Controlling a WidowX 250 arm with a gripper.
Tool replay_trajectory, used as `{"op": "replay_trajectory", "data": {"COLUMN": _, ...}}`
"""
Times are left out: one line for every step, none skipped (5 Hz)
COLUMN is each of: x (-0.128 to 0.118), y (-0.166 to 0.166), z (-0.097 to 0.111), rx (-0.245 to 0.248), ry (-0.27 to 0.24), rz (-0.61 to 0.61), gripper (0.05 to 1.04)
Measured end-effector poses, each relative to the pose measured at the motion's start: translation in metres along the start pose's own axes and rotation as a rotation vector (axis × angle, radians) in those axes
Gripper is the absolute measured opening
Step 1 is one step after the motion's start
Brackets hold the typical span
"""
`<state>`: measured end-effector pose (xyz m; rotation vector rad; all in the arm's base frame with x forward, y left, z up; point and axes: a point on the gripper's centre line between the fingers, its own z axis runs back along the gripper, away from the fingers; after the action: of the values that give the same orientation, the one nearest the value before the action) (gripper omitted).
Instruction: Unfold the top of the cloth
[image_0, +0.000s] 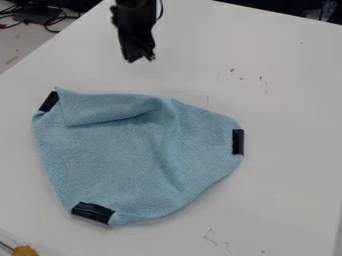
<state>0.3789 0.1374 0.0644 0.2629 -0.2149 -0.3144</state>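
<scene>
The gripper hangs near the top edge of the camera view, left of centre, above the table and beyond the cloth's far edge, apart from it. A light blue cloth lies across the left and middle of the table. Its top left part is folded over as a flap, and a ridge runs from the flap's right end down the cloth's right half. Black strips sit at its left corner, right corner and bottom corner.
The white table reaches beyond the cloth on all sides, with small dark marks on it. Dark cables lie past its upper left edge. An orange-yellow object shows at the bottom left corner.
</scene>
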Motion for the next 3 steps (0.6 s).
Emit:
{"op": "replay_trajectory", "data": {"x": -0.034, "y": 0.011, "z": 0.013, "rx": 0.028, "ry": 0.012, "rz": 0.108, "gripper": 0.473}}
{"op": "replay_trajectory", "data": {"x": -0.06, "y": 0.017, "z": 0.006, "rx": 0.018, "ry": 0.04, "rz": 0.165, "gripper": 0.778}}
{"op": "replay_trajectory", "data": {"x": -0.065, "y": 0.023, "z": 0.005, "rx": 0.009, "ry": 0.026, "rz": 0.187, "gripper": 0.999}}
